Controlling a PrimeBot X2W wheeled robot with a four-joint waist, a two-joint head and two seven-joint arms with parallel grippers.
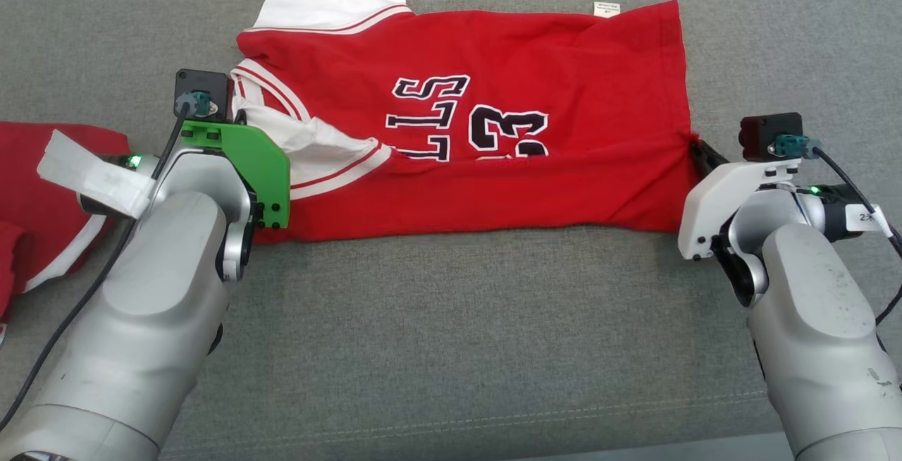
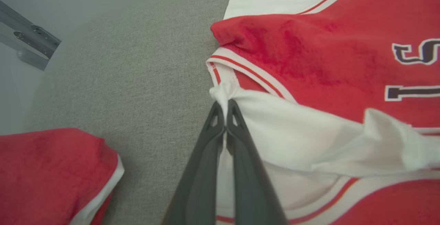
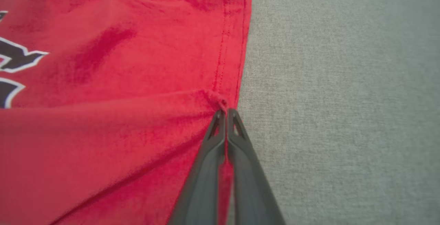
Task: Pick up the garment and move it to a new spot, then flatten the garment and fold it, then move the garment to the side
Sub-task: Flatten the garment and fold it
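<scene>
One garment (image 1: 564,59) clamped between left gripper (image 2: 225,112), right gripper (image 3: 226,113).

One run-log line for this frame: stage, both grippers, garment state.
stage: fold in progress | left gripper: shut on jersey, white sleeve | right gripper: shut on jersey hem | jersey: near edge folded over print | surface: grey fabric
</scene>
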